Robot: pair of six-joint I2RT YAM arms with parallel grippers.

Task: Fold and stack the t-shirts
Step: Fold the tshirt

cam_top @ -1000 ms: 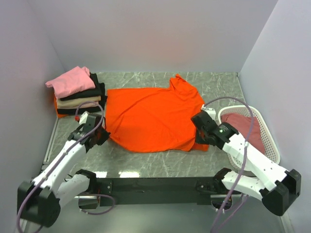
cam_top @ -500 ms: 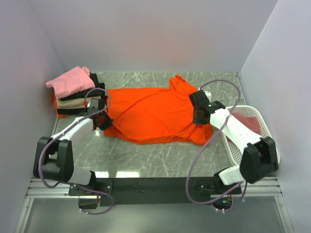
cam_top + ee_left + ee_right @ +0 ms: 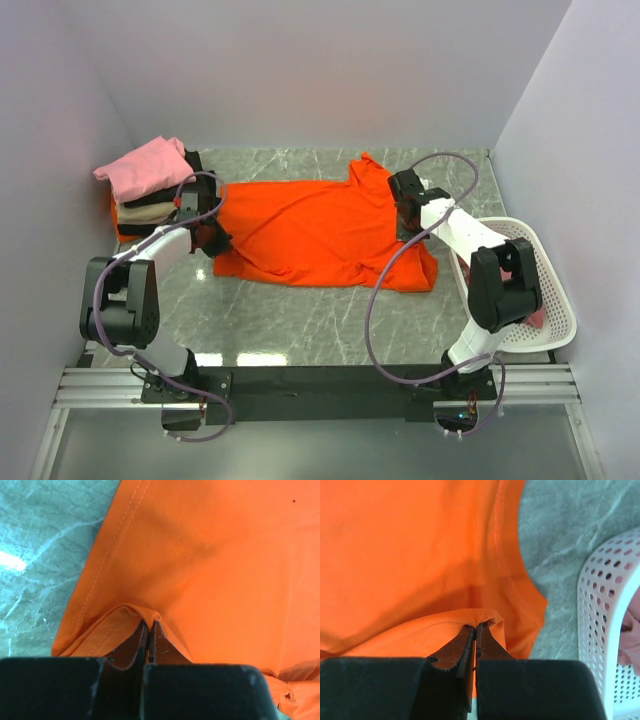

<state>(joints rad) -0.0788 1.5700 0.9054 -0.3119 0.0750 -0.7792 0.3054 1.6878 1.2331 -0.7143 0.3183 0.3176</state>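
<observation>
A large bright orange t-shirt [image 3: 320,230] lies on the marble table, its near edge folded up over its body. My left gripper [image 3: 207,238] is shut on the shirt's left hem; the pinch shows in the left wrist view [image 3: 149,625], with orange cloth [image 3: 220,565] beyond. My right gripper [image 3: 409,220] is shut on the shirt's right edge, seen in the right wrist view [image 3: 475,626] with the cloth [image 3: 410,545] spread behind. A stack of folded shirts, pink [image 3: 145,168] on top of black and beige, stands at the back left.
A white lattice basket [image 3: 556,290] at the right holds a dusty rose-red shirt [image 3: 630,635]. Its rim [image 3: 600,595] is close beside my right gripper. White walls enclose the table on three sides.
Both grippers have moved away from the table's near edge toward the back, carrying the orange shirt's near edge up and over its body. The arms now reach far out.
</observation>
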